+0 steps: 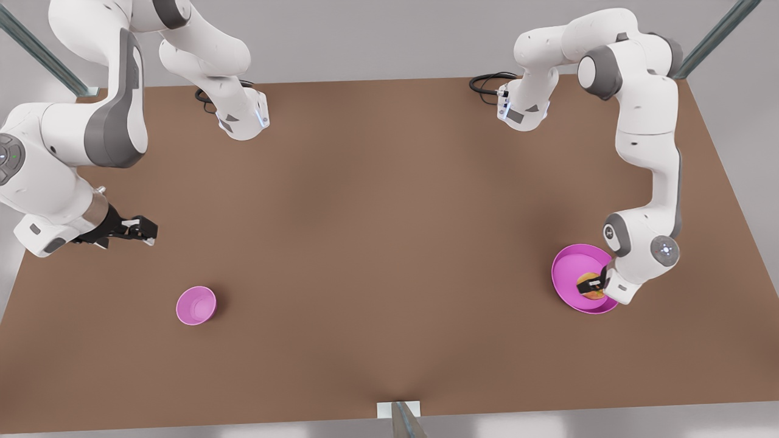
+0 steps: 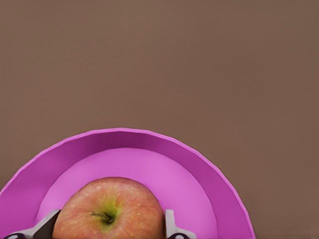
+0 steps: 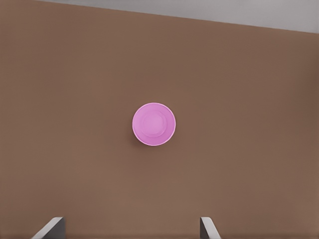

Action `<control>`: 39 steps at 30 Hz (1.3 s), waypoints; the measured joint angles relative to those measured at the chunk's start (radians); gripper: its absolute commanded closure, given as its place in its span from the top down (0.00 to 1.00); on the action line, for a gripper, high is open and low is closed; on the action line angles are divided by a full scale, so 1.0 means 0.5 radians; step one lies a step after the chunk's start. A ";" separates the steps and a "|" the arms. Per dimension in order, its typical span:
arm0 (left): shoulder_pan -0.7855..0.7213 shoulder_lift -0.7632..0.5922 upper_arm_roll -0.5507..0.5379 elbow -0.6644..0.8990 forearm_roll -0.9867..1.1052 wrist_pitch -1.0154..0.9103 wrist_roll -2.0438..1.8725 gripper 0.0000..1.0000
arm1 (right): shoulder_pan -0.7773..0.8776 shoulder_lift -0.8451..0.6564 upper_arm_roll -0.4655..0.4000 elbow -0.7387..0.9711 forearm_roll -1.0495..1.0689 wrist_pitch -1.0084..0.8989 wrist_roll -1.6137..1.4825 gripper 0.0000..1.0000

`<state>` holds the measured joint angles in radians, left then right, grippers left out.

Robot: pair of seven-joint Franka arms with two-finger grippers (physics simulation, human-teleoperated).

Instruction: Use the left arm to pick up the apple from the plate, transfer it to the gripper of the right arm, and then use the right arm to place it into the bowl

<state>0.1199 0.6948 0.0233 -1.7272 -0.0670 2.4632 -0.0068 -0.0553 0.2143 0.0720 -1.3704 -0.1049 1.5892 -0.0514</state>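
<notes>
The red-orange apple (image 1: pixel 588 286) (image 2: pixel 108 211) lies in the wide pink plate (image 1: pixel 569 267) (image 2: pixel 199 169) at the front view's right. My left gripper (image 1: pixel 597 283) (image 2: pixel 109 228) reaches down into the plate, and its fingers (image 2: pixel 170 225) press against both sides of the apple, shut on it. The apple still rests on the plate. The small deep pink bowl (image 1: pixel 196 305) (image 3: pixel 154 124) stands at the front view's lower left. My right gripper (image 1: pixel 146 232) (image 3: pixel 130 228) hovers above the table up and to the left of the bowl, open and holding nothing.
The brown table (image 1: pixel 377 243) carries both arm bases at its far edge, with black cables (image 1: pixel 487 82) beside them. A small white bracket (image 1: pixel 398 409) sits at the near edge. The plate lies well in from the table's right edge.
</notes>
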 measured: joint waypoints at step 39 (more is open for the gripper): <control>-0.328 0.141 -1.148 0.882 -1.117 -0.223 0.623 0.88 | 0.031 0.697 0.041 -0.013 2.128 0.104 -0.303 1.00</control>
<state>-0.0442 0.7655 -0.5505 -1.2861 -0.6256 2.3517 0.3045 -0.0400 0.5626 0.0927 -1.3767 0.9592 1.6414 -0.2030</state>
